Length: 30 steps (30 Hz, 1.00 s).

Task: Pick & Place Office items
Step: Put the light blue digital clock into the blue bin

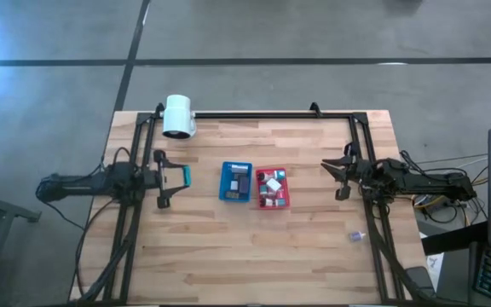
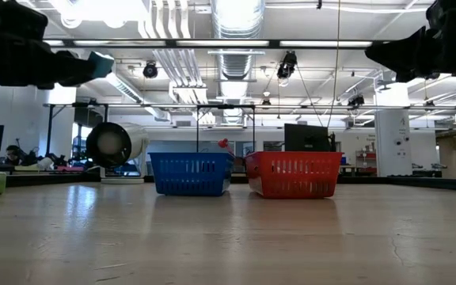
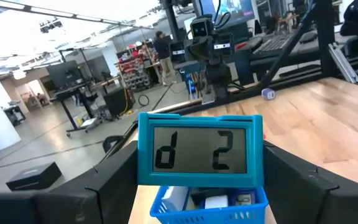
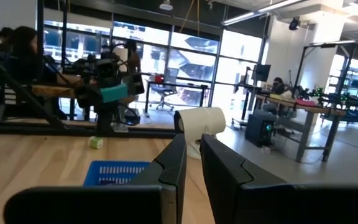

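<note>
Left gripper [image 1: 180, 177]: left of frame centre in the high view, above the table [image 1: 228, 256], clamped on a teal display block [image 3: 199, 151] reading "d 2".
Right gripper [image 1: 337, 176]: right of centre, raised, fingers nearly together, empty.
Blue tray [image 1: 236, 182]: centre, holding several office items.
Red tray [image 1: 272, 188]: just to the right of it, filled with small items.
Stray item [image 1: 356, 236]: lower right on the table.
</note>
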Tool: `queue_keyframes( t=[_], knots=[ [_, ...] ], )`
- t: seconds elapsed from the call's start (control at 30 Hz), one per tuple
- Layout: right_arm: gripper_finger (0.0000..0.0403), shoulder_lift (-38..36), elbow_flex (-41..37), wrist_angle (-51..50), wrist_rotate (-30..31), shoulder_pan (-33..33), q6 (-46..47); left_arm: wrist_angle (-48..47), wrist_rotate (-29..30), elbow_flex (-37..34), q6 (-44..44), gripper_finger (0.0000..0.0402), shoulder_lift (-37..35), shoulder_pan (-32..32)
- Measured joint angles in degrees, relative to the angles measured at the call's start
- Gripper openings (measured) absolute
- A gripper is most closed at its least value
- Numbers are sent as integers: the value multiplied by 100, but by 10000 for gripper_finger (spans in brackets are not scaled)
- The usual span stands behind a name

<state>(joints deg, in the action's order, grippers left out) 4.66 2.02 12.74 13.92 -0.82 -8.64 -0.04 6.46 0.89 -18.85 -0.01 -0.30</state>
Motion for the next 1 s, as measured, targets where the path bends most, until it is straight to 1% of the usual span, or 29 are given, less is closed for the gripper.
queue_keyframes(
  t=[0.2, 0.37, 0.5, 0.6, 0.7, 0.8, 0.87, 0.93, 1.0],
  knots=[
    [43, 1, 0, -1, 8, 1, 68, 10, -587, -48, 111, 283, 0, 432],
    [43, 1, 0, 1, 16, 1, 72, -5, -838, -50, 262, 283, 2, 671],
    [43, 1, 0, 1, 18, 1, 68, 9, -863, -52, 340, 283, 2, 693],
    [43, 1, 0, 1, 18, 1, 67, 369, -682, -47, 790, 283, 50, 693],
    [43, 1, 0, 27, 21, 1, 70, 551, -601, 278, 1099, 283, 212, 694],
    [43, 1, 0, 41, 21, 1, 72, 599, -339, 712, 1329, 283, 578, 696],
    [43, 1, 0, 49, 21, 1, 72, 535, -125, 998, 1338, 283, 977, 696],
    [43, 1, 0, 52, 21, 1, 78, 424, 66, 1365, 1335, 283, 1528, 696],
    [43, 1, 0, 50, 21, 1, 96, 201, 135, 1809, 1332, 283, 2185, 700]
  ],
)
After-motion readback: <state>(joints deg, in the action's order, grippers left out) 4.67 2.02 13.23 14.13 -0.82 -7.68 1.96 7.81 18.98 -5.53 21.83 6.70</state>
